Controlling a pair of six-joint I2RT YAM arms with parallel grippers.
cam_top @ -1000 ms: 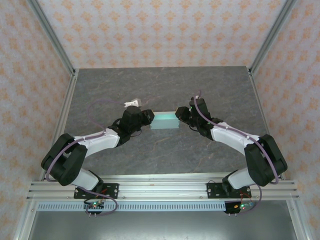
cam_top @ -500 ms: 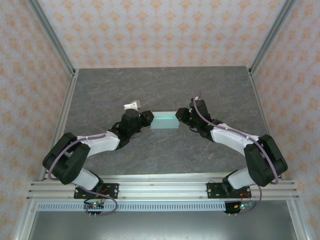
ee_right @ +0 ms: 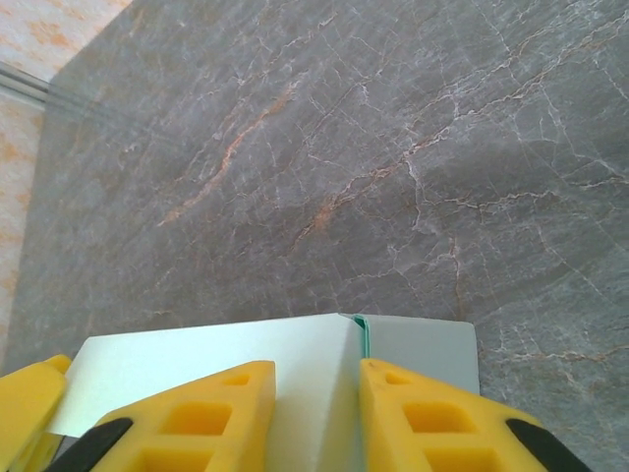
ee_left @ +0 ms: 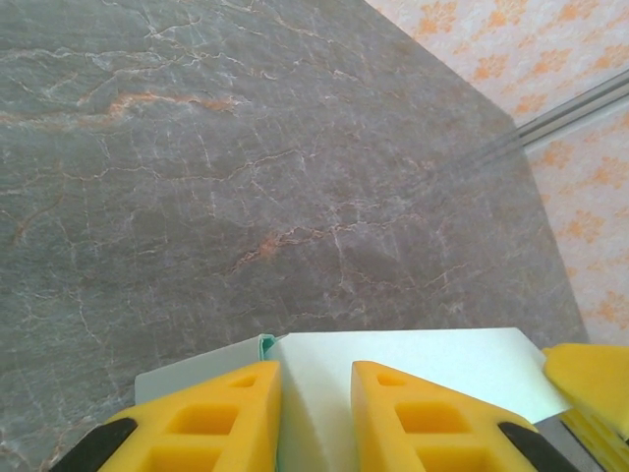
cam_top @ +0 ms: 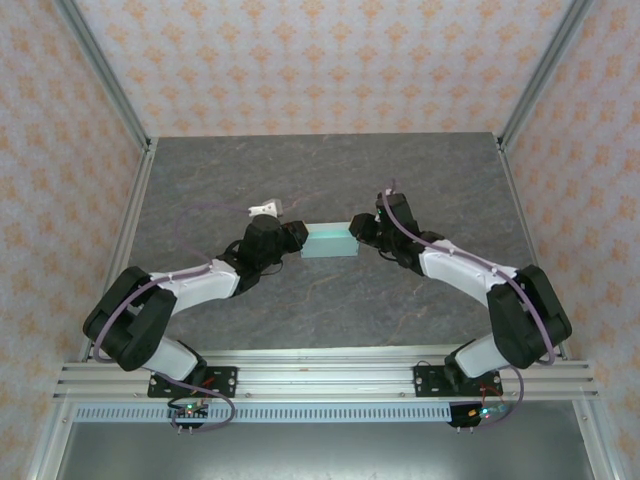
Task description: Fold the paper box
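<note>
down at the near edge the two arms reach in toward each other over the grey stone-look table (cam_top: 420,170). mid-table they meet at the paper box (cam_top: 328,241), a small pale mint box lying crosswise between them. the left gripper (cam_top: 297,237) has its yellow fingers (ee_left: 211,408) drawn close on the box's left end, card between them. the right gripper (cam_top: 360,232) pinches the right end the same way, fingers (ee_right: 432,408) either side of a folded edge. beyond lies bare tabletop, then patterned wallpaper (cam_top: 320,60).
</note>
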